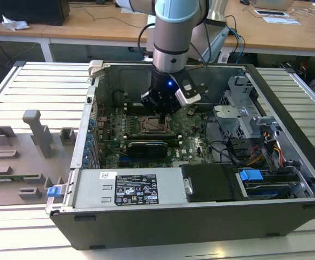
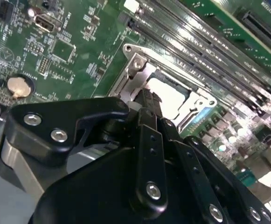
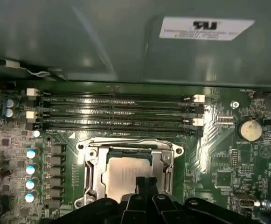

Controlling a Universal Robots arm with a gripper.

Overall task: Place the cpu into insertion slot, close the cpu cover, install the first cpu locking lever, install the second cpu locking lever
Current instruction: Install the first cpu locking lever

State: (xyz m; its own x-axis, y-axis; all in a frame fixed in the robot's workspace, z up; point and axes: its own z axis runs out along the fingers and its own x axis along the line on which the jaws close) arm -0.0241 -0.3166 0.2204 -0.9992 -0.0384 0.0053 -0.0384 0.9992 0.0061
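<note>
cpu (image 3: pixel 126 179) sits in insertion slot (image 3: pixel 94 179), cpu cover (image 3: pixel 130 148) down over it; pincer (image 3: pixel 144 186) directly above. Memory slots (image 3: pixel 116 114) just beside socket. Computer case (image 1: pixel 200 216) on bench (image 1: pixel 32 86).

the table (image 1: pixel 21 81) is made of pale grey metal slats that run from the exterior view's left to its right. an open computer case (image 1: pixel 200 216) lies directly on it, on its side, and covers most of the middle and the exterior view's right part. on the exterior view's left, just beside the case, a flat grey fixture board (image 1: pixel 16 162) with several upright grey blocks also rests on the slats. bare slats show behind the board and in front of the case. a wooden desk (image 1: pixel 92 24) stands behind the table
</note>
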